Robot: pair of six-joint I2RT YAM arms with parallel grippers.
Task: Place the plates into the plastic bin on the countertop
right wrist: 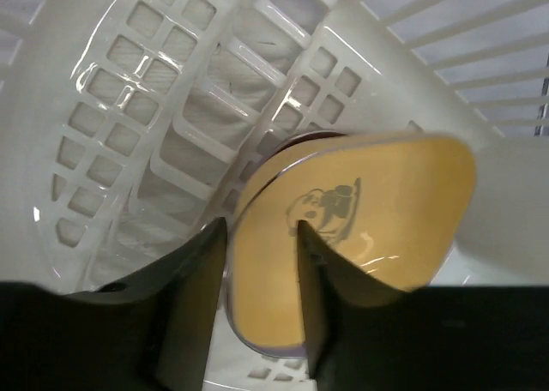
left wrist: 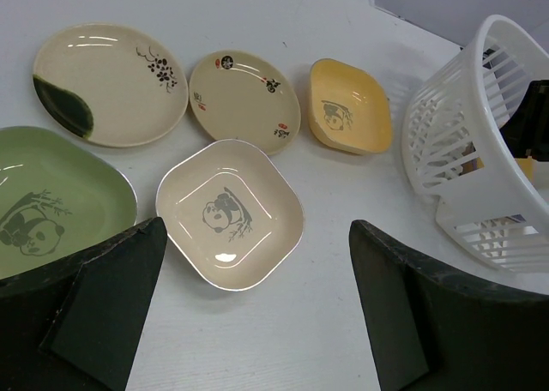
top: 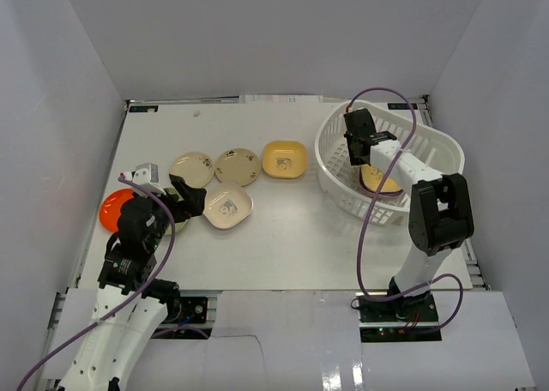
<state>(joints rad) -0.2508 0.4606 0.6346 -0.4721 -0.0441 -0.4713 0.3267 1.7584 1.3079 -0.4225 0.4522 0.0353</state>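
Note:
Inside the plastic bin [top: 336, 151] lies a yellow panda plate [right wrist: 386, 202]. My right gripper [right wrist: 259, 228] hangs over the plate's rim, jaws a little apart, one finger outside the rim and one inside. On the countertop [top: 292, 245] lie a yellow plate [top: 284, 159], two round cream plates [top: 237, 165] [top: 190, 168], a cream panda plate [left wrist: 230, 211], a green panda plate [left wrist: 51, 198] and an orange plate [top: 111, 207]. My left gripper [left wrist: 257, 228] stands wide open just left of the cream panda plate, holding nothing.
White walls close in the countertop on three sides. The bin [left wrist: 446, 142] stands at the far right, its lattice wall facing the row of plates. A purple cable loops from the right arm over the bin's rim.

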